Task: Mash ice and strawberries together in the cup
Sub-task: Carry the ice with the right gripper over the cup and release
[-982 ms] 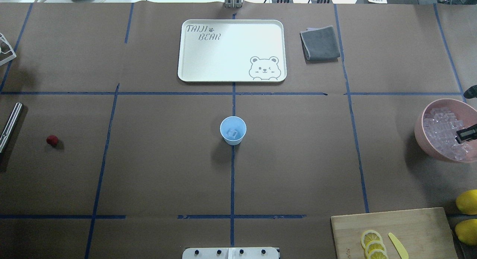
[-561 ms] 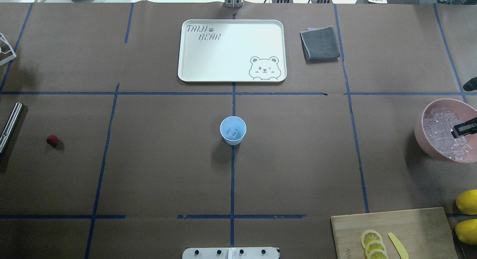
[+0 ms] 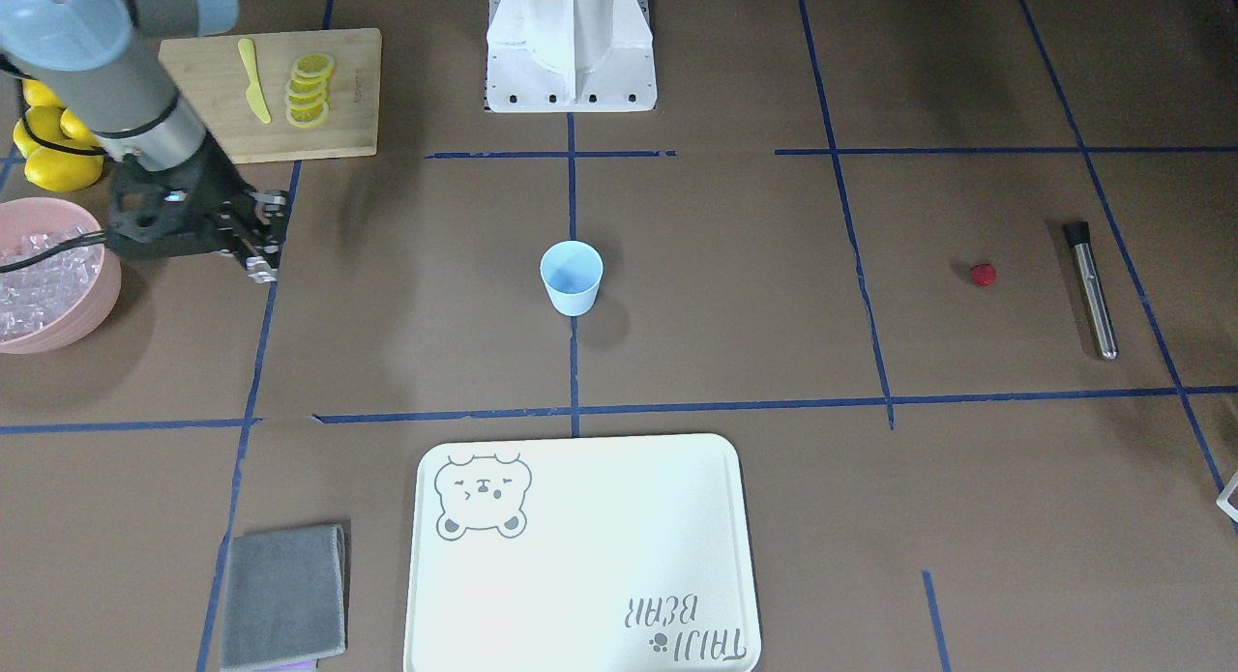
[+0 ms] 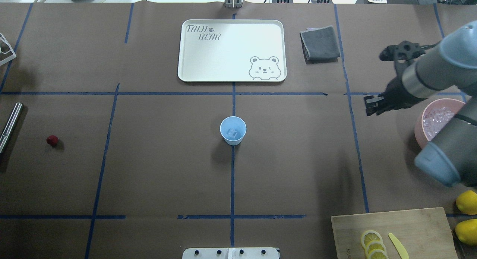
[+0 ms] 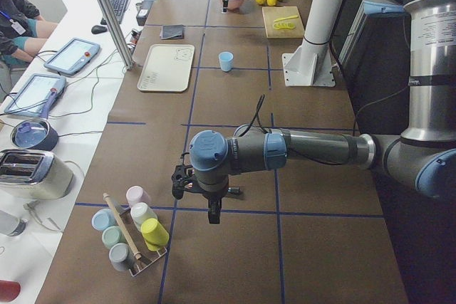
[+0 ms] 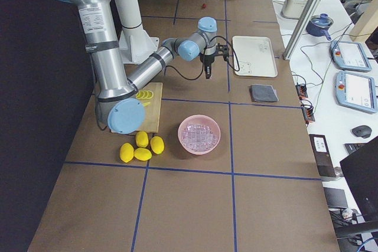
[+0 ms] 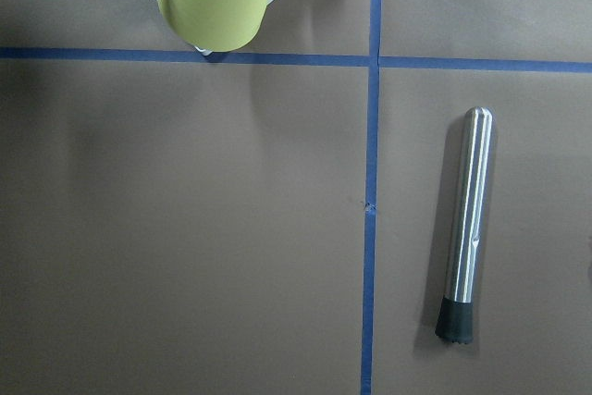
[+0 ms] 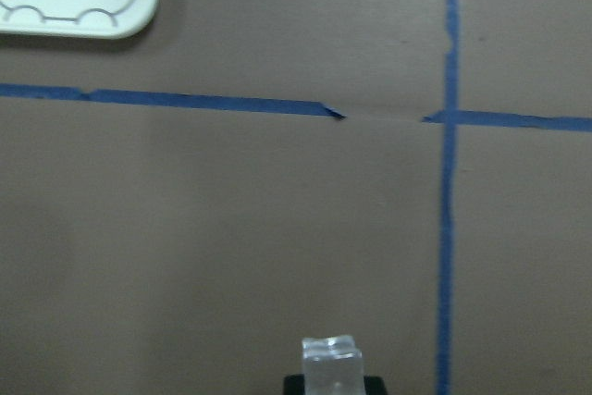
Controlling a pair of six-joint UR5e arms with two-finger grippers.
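Observation:
The light blue cup point(image 4: 233, 130) stands upright at the table's centre with a clear ice cube point(image 4: 233, 132) in its bottom. My right gripper point(image 4: 370, 105) hangs above the table between the pink bowl point(image 4: 419, 134) and the cup, well right of the cup. It is shut on an ice cube point(image 8: 330, 367), which shows at the bottom of the right wrist view. The red strawberry point(image 4: 52, 140) lies alone at the far left. My left gripper point(image 5: 214, 215) shows only in the exterior left view, pointing down above the table near the rack of cups; I cannot tell whether it is open or shut.
The pink bowl holds several ice cubes point(image 4: 438, 119). A steel muddler point(image 7: 467, 224) lies left of the strawberry, near a rack of cups point(image 5: 135, 229). A white tray point(image 4: 193, 70) and grey cloth point(image 4: 320, 43) lie at the back. A cutting board point(image 4: 421, 225) with lemon slices, a yellow knife and lemons point(image 4: 467, 202) sit front right.
My right arm has come up out of the pink bowl and swung left towards the table's centre, carrying an ice cube. The cup and strawberry have not moved.

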